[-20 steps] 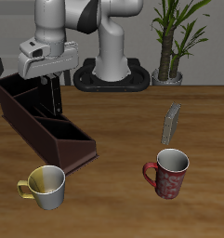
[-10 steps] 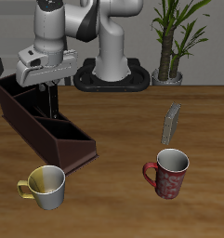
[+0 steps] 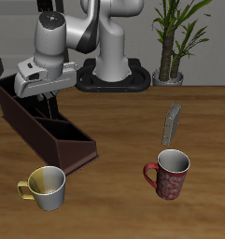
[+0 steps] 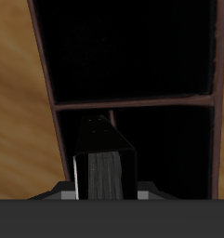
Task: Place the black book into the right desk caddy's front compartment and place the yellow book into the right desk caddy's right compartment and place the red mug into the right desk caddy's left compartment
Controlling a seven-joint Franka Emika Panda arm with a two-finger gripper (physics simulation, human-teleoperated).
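Observation:
My gripper [image 3: 50, 97] is shut on the black book [image 3: 54, 110], which hangs upright with its lower end among the dividers of the right desk caddy [image 3: 28, 131], a long maroon-brown box. The wrist view shows the black book [image 4: 103, 156] edge-on above a dark compartment, close to a divider [image 4: 132, 100]. The yellow book [image 3: 173, 124], grey-tan, stands upright on the table away from the caddy. The red mug [image 3: 168, 174] stands upright near the table's front edge.
A cream mug [image 3: 46, 187] with a yellow handle stands just in front of the caddy's low end. The robot's base [image 3: 112, 73] and a potted plant [image 3: 173, 42] are at the back of the table.
The gripper has moved down and a little sideways along the caddy with the black book in it. The book's lower end now sits deeper between the caddy walls.

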